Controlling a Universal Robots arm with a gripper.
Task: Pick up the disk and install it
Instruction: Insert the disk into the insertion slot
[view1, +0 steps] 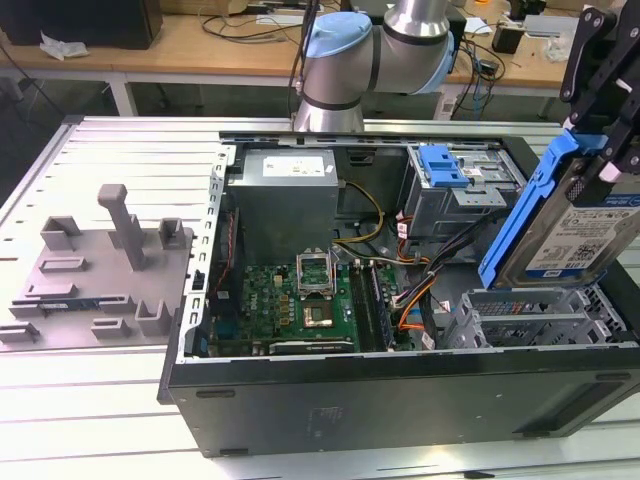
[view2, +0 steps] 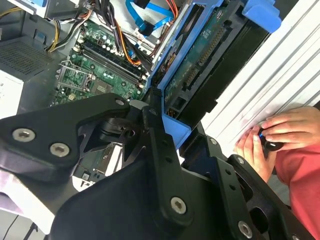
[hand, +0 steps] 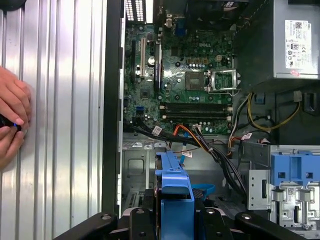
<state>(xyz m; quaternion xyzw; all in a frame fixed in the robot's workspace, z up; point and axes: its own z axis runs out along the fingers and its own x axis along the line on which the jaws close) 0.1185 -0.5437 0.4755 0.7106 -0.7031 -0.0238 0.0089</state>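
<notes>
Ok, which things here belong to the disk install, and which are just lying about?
In the job: the disk, clamped in the gripper; metal drive cage under it; open computer case.
Lying about: grey moulded fixture at the exterior view's left; a person's hands beside the case.

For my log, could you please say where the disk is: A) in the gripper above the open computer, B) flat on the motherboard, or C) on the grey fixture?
A: the gripper holds the disk nearly upright over the drive cage.
</notes>
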